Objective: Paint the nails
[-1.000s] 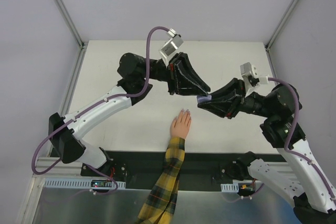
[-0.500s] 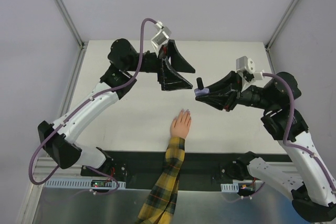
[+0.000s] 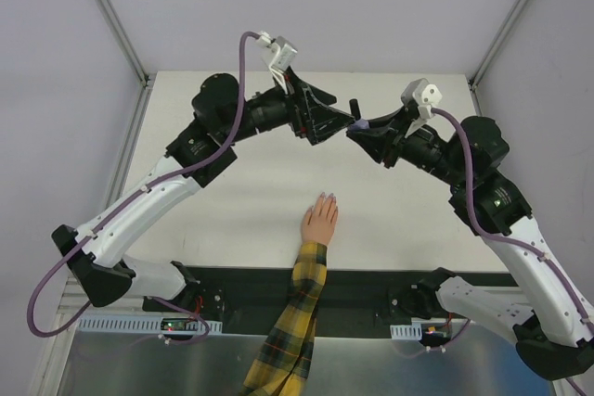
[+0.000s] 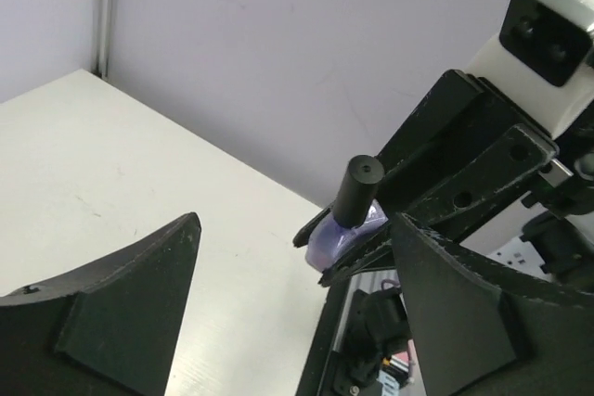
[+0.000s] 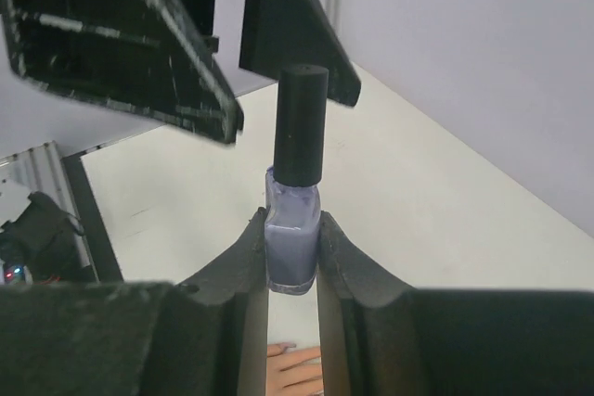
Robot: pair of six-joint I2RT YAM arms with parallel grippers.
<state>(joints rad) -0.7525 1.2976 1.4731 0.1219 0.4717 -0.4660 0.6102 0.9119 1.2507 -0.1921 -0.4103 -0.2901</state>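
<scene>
A pale hand (image 3: 320,220) with a yellow-and-dark plaid sleeve lies flat near the table's front edge. Its nails (image 3: 325,198) are tiny at the fingertips, which also show under the bottle in the right wrist view, one nail (image 5: 284,347) among them. A small purple bottle (image 5: 293,248) with a black cap (image 5: 302,122) is held upright above the table, with my right gripper (image 5: 292,229) shut on its glass body. My left gripper (image 4: 295,220) is open, its two fingers standing wide on either side of the cap (image 4: 357,190) without touching it. From above, both grippers meet at the bottle (image 3: 355,121).
The white table (image 3: 232,201) is walled by pale panels with metal posts at the back corners. A black strip (image 3: 371,285) runs along the near edge by the arm bases.
My left gripper has opened, pulled back off the bottle, then come in again around the cap. My right gripper has carried the bottle toward the back of the table.
</scene>
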